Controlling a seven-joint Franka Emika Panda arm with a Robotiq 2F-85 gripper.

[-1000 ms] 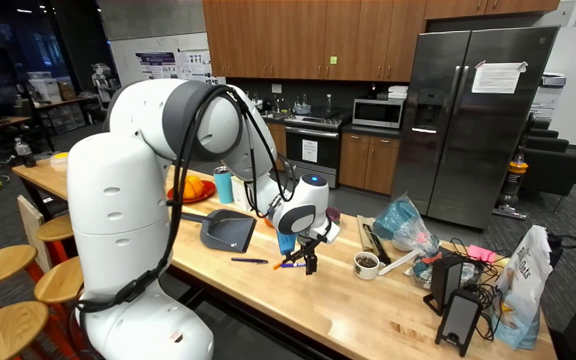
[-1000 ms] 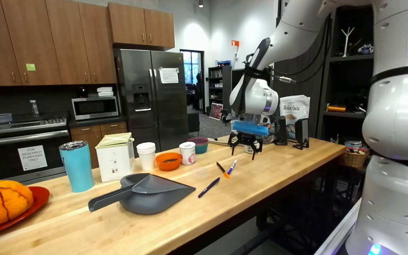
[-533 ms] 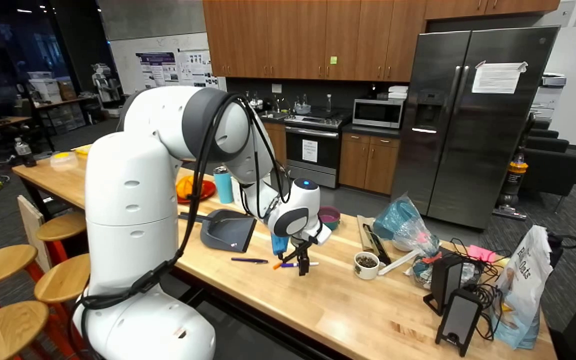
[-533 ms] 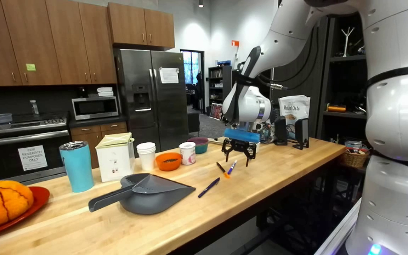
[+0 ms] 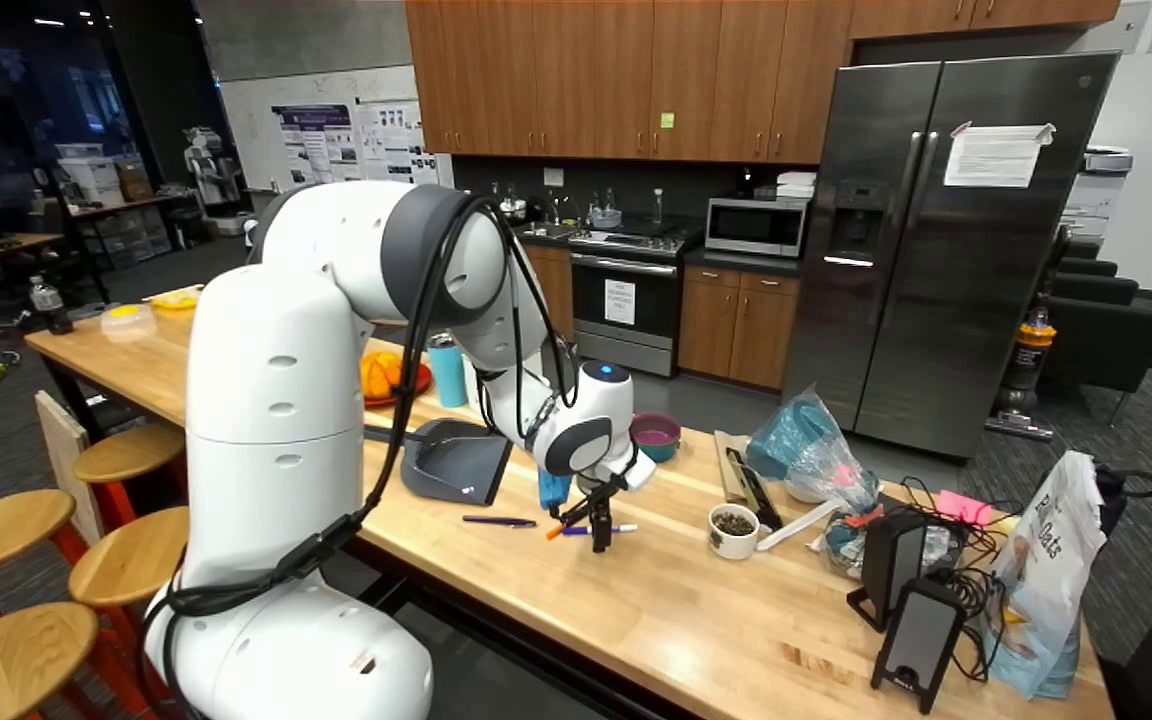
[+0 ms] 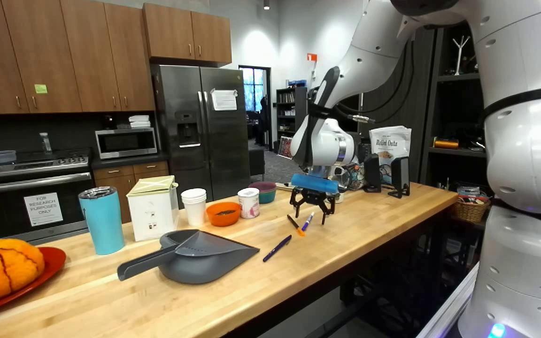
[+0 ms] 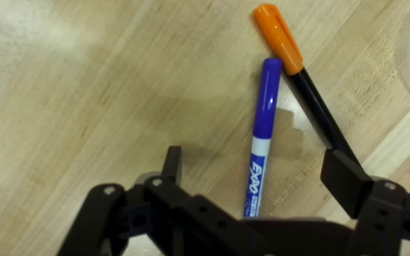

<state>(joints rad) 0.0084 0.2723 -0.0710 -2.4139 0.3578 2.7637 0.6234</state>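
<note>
My gripper (image 7: 253, 165) is open above the wooden table, fingers wide apart and gripping nothing. In the wrist view a blue Expo marker (image 7: 262, 142) with a purple-blue cap lies between the fingers, untouched as far as I can see; its lower end is hidden by the gripper's body. An orange-capped black marker (image 7: 313, 99) lies slantwise with its cap against the blue one's cap, and its far end passes behind the right finger (image 7: 347, 181). In an exterior view the gripper (image 6: 310, 223) hangs just over both markers. A dark blue pen (image 6: 277, 249) lies nearby.
A grey dustpan (image 6: 204, 258) lies beside the dark pen. An orange bowl (image 6: 223, 214), stacked white cups (image 6: 194, 209) and a pink-and-white tub (image 6: 249, 203) stand behind. A small filled cup (image 5: 733, 540), speakers (image 5: 921, 640) and an oats bag (image 5: 1046, 570) are farther along the table.
My gripper has come down and shifted across the table toward the two markers, staying open. The markers, the pen and the other things lie where they were.
</note>
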